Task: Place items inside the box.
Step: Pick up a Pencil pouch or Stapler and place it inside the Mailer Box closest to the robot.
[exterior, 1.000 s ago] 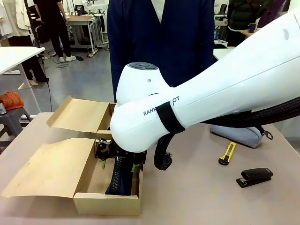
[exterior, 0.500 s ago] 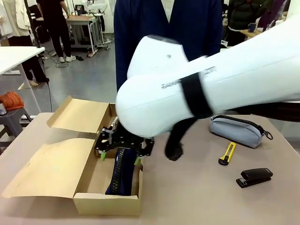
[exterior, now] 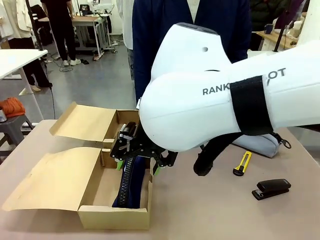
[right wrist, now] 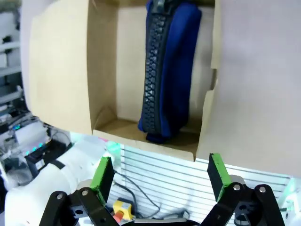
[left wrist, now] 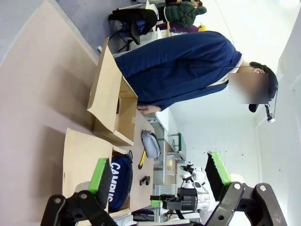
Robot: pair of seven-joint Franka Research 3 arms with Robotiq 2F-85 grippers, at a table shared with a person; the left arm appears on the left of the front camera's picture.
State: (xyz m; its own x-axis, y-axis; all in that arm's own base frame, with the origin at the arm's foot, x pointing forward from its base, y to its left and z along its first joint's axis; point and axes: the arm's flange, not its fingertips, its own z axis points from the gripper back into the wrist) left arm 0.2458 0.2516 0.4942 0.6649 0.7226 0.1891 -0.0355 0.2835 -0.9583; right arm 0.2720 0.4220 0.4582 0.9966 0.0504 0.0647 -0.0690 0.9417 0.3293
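While my right gripper (exterior: 137, 166) hangs spread wide and empty just over the box (exterior: 114, 218), the navy pencil case (exterior: 128, 184) lies inside along the right wall, zip up. Its far end seems to ride up toward the rim, so a low sweep toward the yellow utility knife (exterior: 243, 163), black stapler (exterior: 270, 189) or grey pouch (exterior: 267, 146) on the tabletop (exterior: 210, 215) could, I judge, snag a finger on it or shove the light cardboard askew. My left gripper (left wrist: 157, 172) is also apart, holding nothing.
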